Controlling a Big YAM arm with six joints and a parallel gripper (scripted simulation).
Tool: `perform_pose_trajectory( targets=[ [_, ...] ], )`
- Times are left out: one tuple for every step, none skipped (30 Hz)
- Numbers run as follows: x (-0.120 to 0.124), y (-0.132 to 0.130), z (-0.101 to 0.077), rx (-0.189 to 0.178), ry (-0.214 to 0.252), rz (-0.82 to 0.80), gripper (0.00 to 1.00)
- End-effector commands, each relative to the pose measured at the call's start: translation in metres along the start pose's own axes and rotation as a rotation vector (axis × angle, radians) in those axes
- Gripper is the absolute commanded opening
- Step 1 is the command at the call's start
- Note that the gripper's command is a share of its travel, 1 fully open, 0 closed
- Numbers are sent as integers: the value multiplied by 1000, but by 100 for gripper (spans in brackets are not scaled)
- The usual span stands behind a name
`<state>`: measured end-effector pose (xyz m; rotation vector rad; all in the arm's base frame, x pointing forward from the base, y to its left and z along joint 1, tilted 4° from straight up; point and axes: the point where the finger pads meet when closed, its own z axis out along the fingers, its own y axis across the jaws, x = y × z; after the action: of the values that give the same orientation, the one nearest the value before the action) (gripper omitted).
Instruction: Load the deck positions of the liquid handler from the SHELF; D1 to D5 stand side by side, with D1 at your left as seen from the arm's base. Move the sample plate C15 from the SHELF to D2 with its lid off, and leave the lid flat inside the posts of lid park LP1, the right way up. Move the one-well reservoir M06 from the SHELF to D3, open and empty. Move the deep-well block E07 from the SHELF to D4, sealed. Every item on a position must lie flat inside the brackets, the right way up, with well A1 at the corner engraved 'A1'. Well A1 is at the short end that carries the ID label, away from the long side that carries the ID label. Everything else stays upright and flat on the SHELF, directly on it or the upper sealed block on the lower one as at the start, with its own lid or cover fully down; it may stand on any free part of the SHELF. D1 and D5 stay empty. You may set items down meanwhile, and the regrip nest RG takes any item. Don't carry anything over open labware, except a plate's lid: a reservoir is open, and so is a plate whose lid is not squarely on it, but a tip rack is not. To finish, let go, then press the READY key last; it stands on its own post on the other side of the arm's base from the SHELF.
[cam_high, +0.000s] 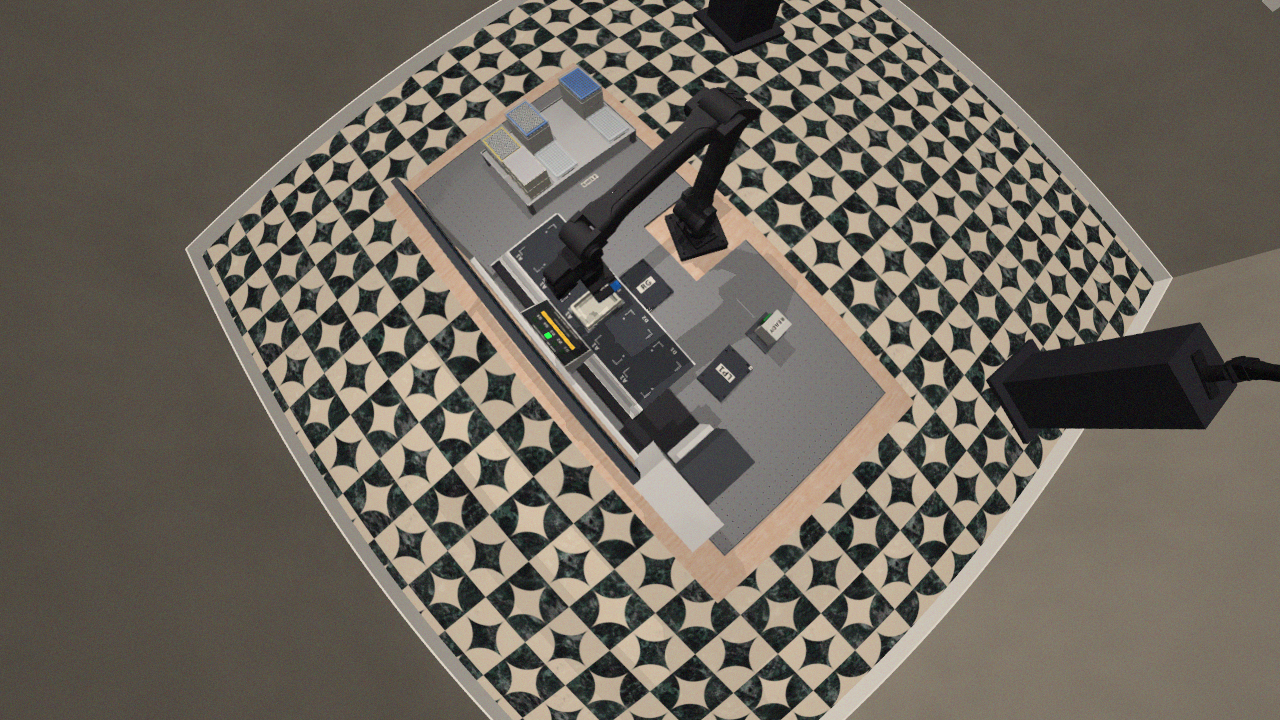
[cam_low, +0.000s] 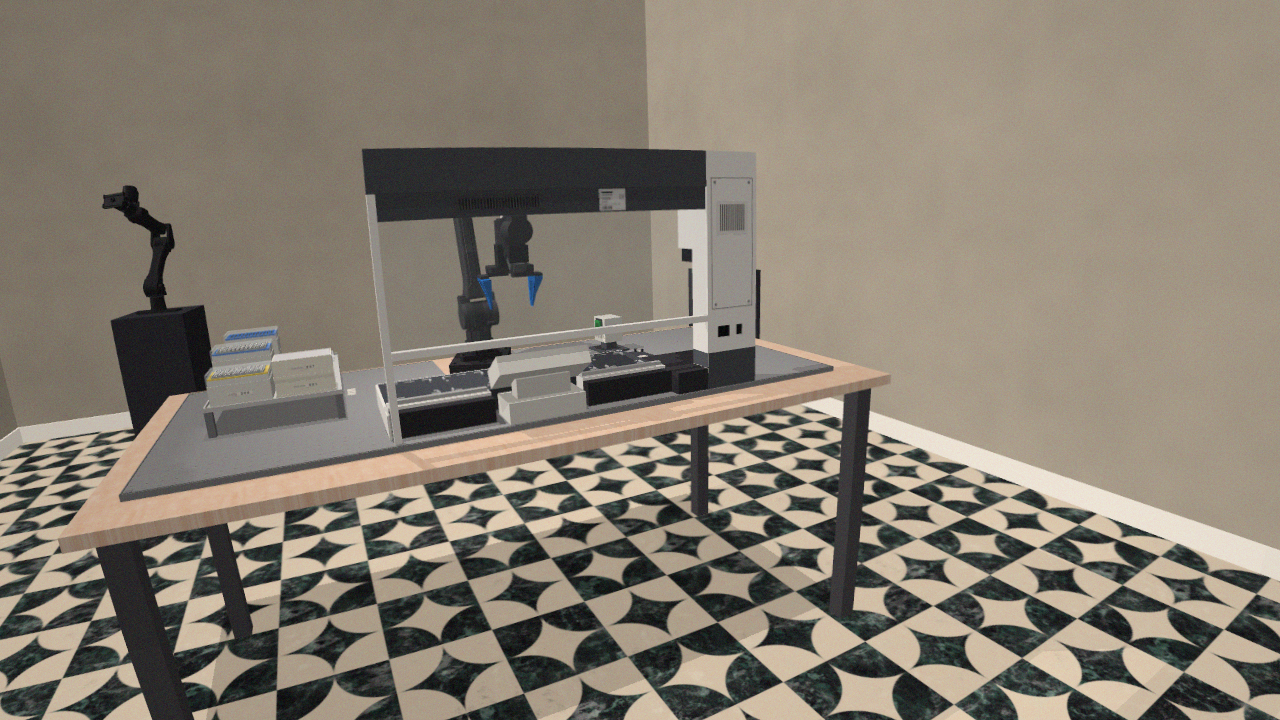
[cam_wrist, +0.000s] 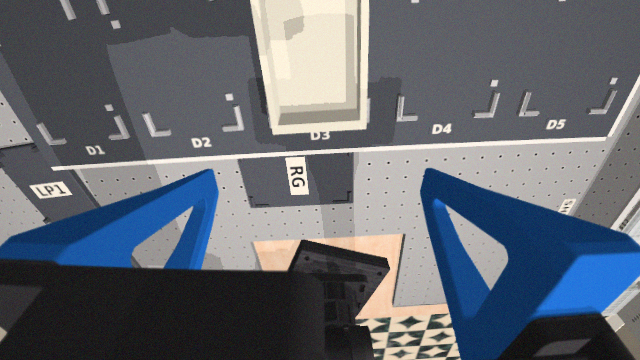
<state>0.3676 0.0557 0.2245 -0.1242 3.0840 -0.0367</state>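
The cream one-well reservoir (cam_wrist: 310, 65) (cam_high: 595, 309) lies open and empty inside the D3 brackets of the deck (cam_wrist: 440, 60). My gripper (cam_wrist: 319, 180) (cam_high: 597, 291) (cam_low: 510, 291) is open and empty, hanging well above the deck's near edge by D3, on the arm's side of the handler's gantry. D1, D2, D4 and D5 show bare. The SHELF (cam_high: 581, 152) (cam_low: 268, 407) at the table's far end holds several items: tip racks with blue and yellow tops, lidded plates and pale blocks. I cannot read their labels. Lid park LP1 (cam_wrist: 50, 190) (cam_high: 728, 368) is bare.
The regrip nest RG (cam_wrist: 296, 176) (cam_high: 648, 289) lies bare between the deck and the arm's base (cam_high: 693, 234). The READY key (cam_high: 771, 326) (cam_low: 605, 320) stands on its post beyond the base. The handler's dark gantry (cam_low: 537, 179) spans over the deck, with its tower (cam_low: 729, 259) at one end.
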Motion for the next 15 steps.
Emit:
perform_pose_trajectory(
  targets=[
    [16, 5, -19, -5, -40, 80, 100],
    [21, 4, -19, -5, -40, 100, 100],
    [26, 4, -19, -6, -39, 120, 100],
    [31, 3, -19, -6, -39, 140, 100],
    [36, 3, -19, -6, -38, 160, 100],
    [41, 3, -19, -6, -38, 180, 100],
    [46, 2, -19, -7, -38, 200, 100],
    [51, 2, -19, -7, -37, 220, 100],
    [56, 1, -19, -7, -37, 240, 100],
    [56, 1, -19, -7, -37, 240, 100],
    [56, 1, -19, -7, -37, 240, 100],
    [61, 1, -19, -7, -37, 260, 100],
    [63, 1, -19, -8, -36, 280, 100],
    [62, 1, -18, -9, -39, 300, 100],
    [54, 2, -18, -8, -36, 320, 100]
  ],
)
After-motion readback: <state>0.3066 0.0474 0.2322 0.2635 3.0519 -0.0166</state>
